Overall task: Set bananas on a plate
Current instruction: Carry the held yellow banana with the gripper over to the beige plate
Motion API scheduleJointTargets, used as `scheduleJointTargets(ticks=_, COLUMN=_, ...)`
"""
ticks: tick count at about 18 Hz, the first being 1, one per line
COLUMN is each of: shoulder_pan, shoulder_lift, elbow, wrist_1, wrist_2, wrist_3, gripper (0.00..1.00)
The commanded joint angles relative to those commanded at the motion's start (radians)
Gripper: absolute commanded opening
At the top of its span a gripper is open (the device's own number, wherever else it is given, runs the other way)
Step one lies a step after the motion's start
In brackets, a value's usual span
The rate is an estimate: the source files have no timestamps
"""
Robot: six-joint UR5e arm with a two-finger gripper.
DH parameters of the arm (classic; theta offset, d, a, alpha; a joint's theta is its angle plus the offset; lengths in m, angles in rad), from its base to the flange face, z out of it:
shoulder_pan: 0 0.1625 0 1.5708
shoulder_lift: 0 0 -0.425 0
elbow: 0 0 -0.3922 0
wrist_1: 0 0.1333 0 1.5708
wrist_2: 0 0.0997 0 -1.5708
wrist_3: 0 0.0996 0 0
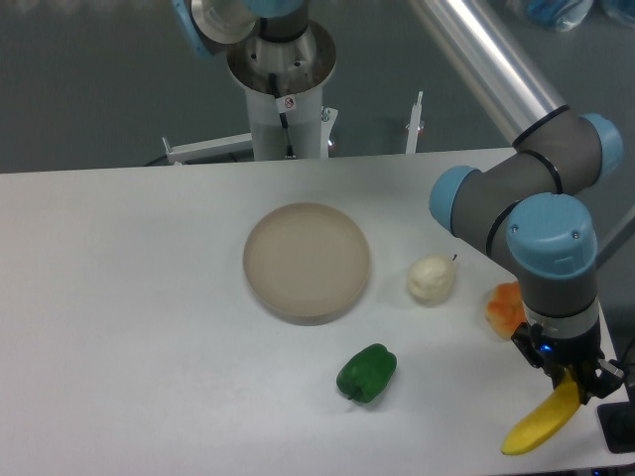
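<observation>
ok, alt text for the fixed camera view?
A robot gripper grips a yellow banana at the table's right edge. An empty beige plate sits mid-table, with a green pepper, whitish ball and orange fruit nearby.

The arm (pixel 496 69) is a polished silver tube that meets grey joint housings capped in light blue (pixel 552 235). A white pedestal (pixel 285 109) at the far side carries a wide silver collar with small screws and a tiny red-and-white sticker. The black gripper (pixel 571 382) under the wrist shows a small blue light.
</observation>
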Motion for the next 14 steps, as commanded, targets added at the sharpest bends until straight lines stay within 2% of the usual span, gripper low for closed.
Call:
scheduleJointTargets(ticks=2, shoulder_pan=0.000, shoulder_lift=0.005, elbow=-0.003, wrist_1=-0.002, wrist_2=-0.003, wrist_3=0.000, gripper=0.21)
scheduleJointTargets(ticks=4, shoulder_pan=-0.002, shoulder_lift=0.031, elbow=-0.032, wrist_1=-0.012, wrist_2=-0.006, wrist_3=0.000, gripper=0.22)
scheduleJointTargets(ticks=8, shoulder_pan=0.002, shoulder_lift=0.098, elbow=-0.135, wrist_1=-0.015, wrist_2=-0.041, wrist_3=-0.006, gripper=0.22)
scheduleJointTargets(ticks=11, shoulder_pan=-0.002, shoulder_lift=0.142, elbow=-0.184, wrist_1=-0.021, wrist_2=-0.061, wrist_3=-0.035, gripper=0.22)
scheduleJointTargets(ticks=14, shoulder_pan=-0.005, shoulder_lift=0.231, elbow=-0.279, wrist_1=-0.064, wrist_2=-0.139, wrist_3=-0.119, gripper=0.22)
